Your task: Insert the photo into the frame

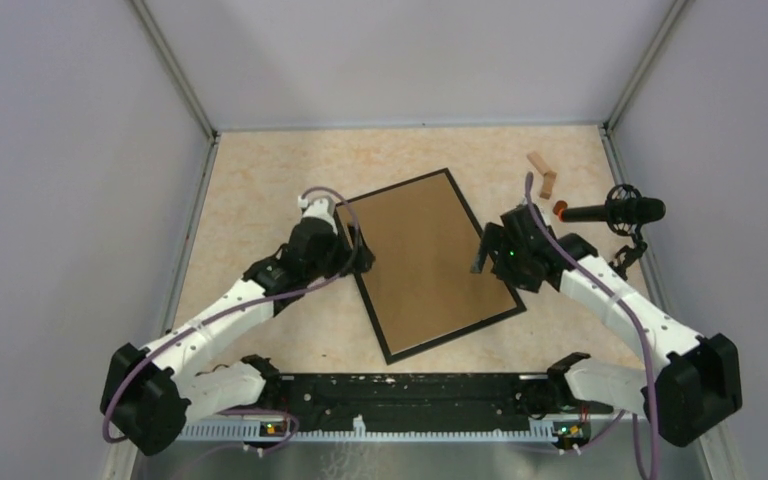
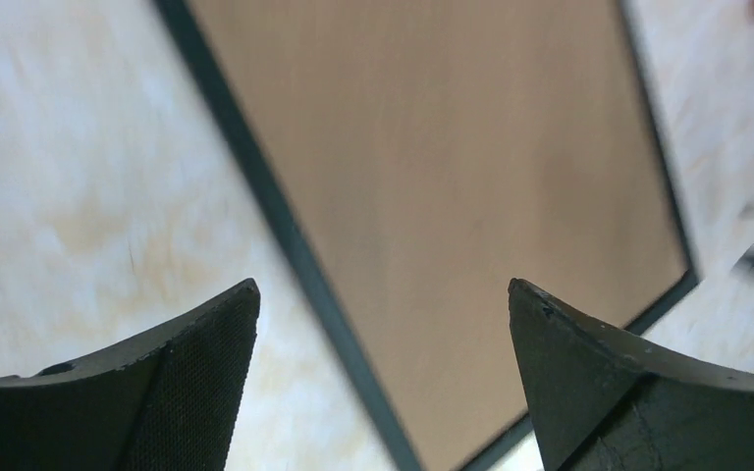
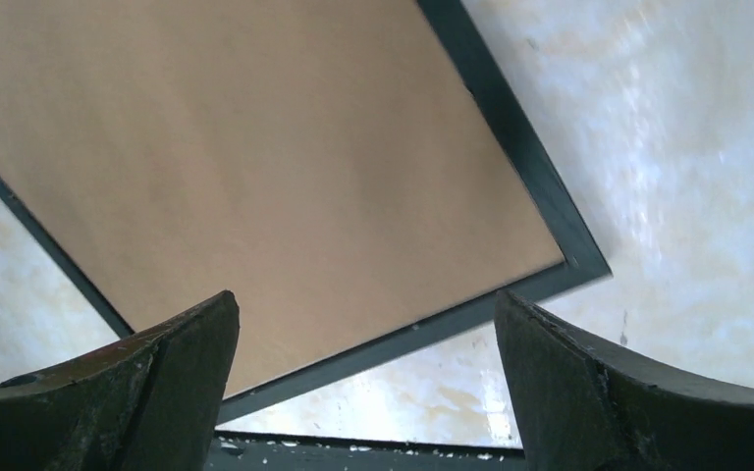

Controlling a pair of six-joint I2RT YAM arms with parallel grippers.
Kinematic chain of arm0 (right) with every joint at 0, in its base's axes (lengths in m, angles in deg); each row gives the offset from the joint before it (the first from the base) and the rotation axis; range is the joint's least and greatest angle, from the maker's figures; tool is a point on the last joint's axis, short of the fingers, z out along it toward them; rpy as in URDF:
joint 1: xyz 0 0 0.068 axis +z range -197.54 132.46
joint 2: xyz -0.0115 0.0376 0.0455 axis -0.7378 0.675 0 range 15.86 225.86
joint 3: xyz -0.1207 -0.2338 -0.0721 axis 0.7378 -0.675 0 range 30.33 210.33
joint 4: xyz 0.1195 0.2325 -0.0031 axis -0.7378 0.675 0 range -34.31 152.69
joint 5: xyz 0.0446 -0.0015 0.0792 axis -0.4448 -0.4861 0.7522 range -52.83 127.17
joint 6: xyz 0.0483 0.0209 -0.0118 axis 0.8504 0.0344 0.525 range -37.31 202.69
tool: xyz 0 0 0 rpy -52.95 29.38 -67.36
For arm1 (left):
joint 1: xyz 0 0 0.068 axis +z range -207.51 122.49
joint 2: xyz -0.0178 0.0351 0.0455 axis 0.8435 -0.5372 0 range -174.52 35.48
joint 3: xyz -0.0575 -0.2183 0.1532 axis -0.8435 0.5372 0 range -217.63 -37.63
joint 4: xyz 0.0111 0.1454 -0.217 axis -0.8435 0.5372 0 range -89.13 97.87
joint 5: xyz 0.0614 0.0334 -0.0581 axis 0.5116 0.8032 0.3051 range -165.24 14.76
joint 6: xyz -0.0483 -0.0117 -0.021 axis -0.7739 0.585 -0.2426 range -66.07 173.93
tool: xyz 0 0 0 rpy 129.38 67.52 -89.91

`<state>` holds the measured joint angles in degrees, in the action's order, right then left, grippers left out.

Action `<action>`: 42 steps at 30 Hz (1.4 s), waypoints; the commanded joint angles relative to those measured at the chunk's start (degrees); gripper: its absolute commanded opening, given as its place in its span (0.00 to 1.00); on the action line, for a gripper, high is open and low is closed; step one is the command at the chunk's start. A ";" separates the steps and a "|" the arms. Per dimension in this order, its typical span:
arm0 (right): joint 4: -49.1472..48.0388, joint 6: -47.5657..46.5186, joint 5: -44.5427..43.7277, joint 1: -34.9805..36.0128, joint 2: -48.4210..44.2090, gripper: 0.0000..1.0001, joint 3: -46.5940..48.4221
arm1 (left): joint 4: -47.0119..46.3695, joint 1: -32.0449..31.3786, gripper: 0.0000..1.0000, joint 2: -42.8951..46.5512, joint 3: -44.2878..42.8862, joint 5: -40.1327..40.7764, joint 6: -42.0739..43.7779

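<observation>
The frame lies flat and tilted in the middle of the table, thin black edge around a plain brown board. It also shows in the left wrist view and in the right wrist view. The photo is not in view. My left gripper hovers at the frame's left edge, open and empty, its fingertips straddling the black edge. My right gripper hovers at the frame's right edge, open and empty, its fingertips spread above the frame's near corner.
Small wooden blocks lie at the back right. A black microphone on a stand stands at the right edge. Grey walls enclose the table. A black rail runs along the near edge between the arm bases.
</observation>
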<state>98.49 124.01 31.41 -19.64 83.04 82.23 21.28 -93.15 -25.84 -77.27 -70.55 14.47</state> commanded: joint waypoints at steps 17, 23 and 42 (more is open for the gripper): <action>-13.15 20.96 8.09 0.24 -12.59 0.99 -27.61 | -12.84 16.03 0.99 -63.60 -62.01 -17.07 30.50; -17.31 20.67 8.68 0.24 -8.69 0.99 -26.79 | -7.63 18.76 0.99 -69.59 -64.53 -24.31 27.57; -20.58 -15.50 12.11 -13.22 28.54 0.99 7.41 | -8.85 22.76 0.99 -30.30 -7.28 -30.25 11.96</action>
<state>83.22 121.59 38.67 -32.91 103.08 78.88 4.07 -67.33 -65.29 -94.49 -95.07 29.11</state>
